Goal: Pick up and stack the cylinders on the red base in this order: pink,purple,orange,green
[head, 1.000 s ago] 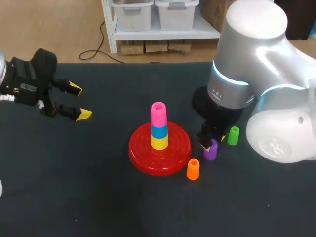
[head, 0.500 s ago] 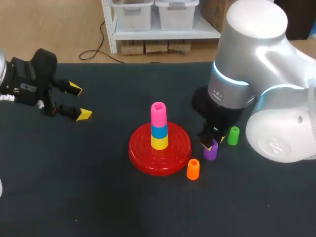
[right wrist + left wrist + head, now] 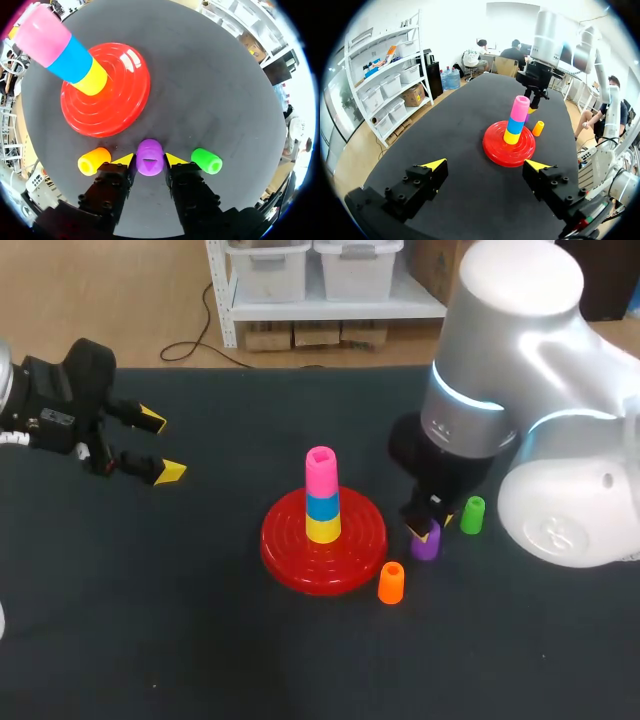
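Observation:
The red base (image 3: 290,545) stands mid-table with yellow, blue and pink cylinders (image 3: 321,472) stacked on its post, pink on top. To its right, my right gripper (image 3: 428,528) points down at the purple cylinder (image 3: 426,544). In the right wrist view both yellow tips press the purple cylinder (image 3: 149,156) from two sides, so the gripper (image 3: 150,160) is shut on it. The orange cylinder (image 3: 94,160) and the green cylinder (image 3: 207,160) lie on either side. My left gripper (image 3: 162,446) hovers open and empty at the far left.
The orange cylinder (image 3: 391,582) stands close to the base's front right rim, and the green cylinder (image 3: 473,514) sits just right of the right gripper. My bulky right arm (image 3: 500,390) fills the table's right side. Dark open tabletop lies between the left gripper and the base.
The right gripper's fingers have closed in on the purple cylinder, which has shifted slightly. The left arm has not moved.

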Robot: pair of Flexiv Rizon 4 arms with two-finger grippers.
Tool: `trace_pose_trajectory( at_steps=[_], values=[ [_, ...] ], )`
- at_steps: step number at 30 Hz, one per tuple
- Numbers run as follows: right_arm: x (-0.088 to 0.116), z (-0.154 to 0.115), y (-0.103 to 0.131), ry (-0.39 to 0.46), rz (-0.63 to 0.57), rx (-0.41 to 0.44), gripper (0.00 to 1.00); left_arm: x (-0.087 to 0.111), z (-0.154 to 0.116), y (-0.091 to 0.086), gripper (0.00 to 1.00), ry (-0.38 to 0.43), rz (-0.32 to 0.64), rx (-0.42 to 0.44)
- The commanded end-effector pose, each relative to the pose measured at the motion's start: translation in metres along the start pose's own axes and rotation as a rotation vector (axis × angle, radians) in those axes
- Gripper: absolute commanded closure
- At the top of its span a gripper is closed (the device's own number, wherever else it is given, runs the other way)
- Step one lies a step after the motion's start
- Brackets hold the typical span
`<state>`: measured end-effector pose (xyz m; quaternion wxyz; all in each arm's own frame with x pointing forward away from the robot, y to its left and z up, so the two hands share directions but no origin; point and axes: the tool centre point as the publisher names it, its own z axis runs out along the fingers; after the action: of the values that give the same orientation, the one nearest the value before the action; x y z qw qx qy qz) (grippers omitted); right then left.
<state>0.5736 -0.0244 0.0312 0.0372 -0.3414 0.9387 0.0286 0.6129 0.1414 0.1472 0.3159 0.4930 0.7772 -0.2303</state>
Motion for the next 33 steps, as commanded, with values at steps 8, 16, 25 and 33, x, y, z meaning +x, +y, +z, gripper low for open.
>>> trace_pose_trajectory(
  at_steps=[8, 16, 25, 33],
  values=[
    [-0.009, -0.033, -0.003, -0.024, -0.03, 0.047, 1.0, -0.001, 0.001, 0.001, 0.0, 0.006, -0.001, 0.001],
    [-0.025, -0.072, -0.002, -0.064, -0.056, 0.046, 1.0, -0.001, 0.001, 0.001, 0.0, 0.006, -0.001, 0.001],
    [-0.033, -0.102, -0.006, -0.129, -0.052, -0.026, 1.0, -0.001, 0.001, 0.001, 0.0, 0.006, -0.001, 0.001],
    [-0.033, -0.102, -0.006, -0.129, -0.052, -0.026, 1.0, -0.001, 0.001, 0.001, 0.0, 0.006, -0.001, 0.001]
  ],
)
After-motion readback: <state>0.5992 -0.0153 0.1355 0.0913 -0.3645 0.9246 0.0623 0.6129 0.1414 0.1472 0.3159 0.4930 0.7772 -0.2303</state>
